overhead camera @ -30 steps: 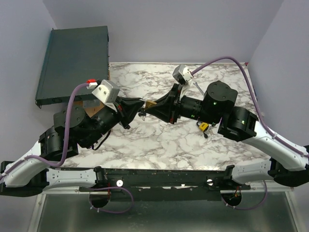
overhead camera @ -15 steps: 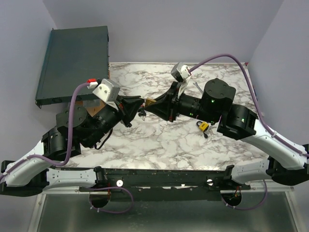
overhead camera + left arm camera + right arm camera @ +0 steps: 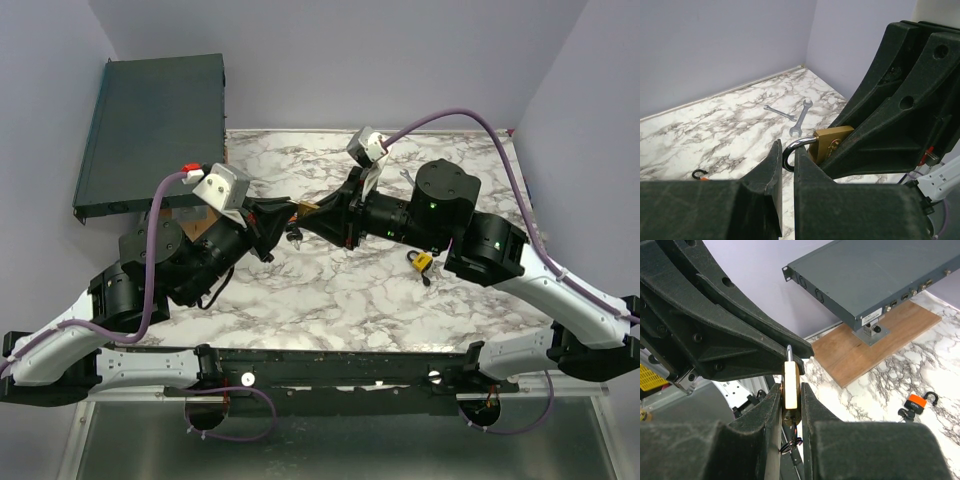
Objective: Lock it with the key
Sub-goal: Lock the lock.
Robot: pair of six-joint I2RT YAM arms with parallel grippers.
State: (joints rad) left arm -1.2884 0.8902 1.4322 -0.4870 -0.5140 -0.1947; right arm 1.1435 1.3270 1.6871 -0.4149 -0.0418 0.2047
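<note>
The right hand (image 3: 320,215) is clamping the brass padlock (image 3: 791,382) by its body above the desk (image 3: 330,300), around ten o'clock of centre. The left hand (image 3: 786,152), narrow, is pinching its shackle (image 3: 799,143) from eight o'clock.

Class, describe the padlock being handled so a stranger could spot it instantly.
Above the marble table, the left end effector and right end effector meet tip to tip. The brass padlock is held between them, off the surface; the yellow padlock and orange padlock lie on the marble.
</note>
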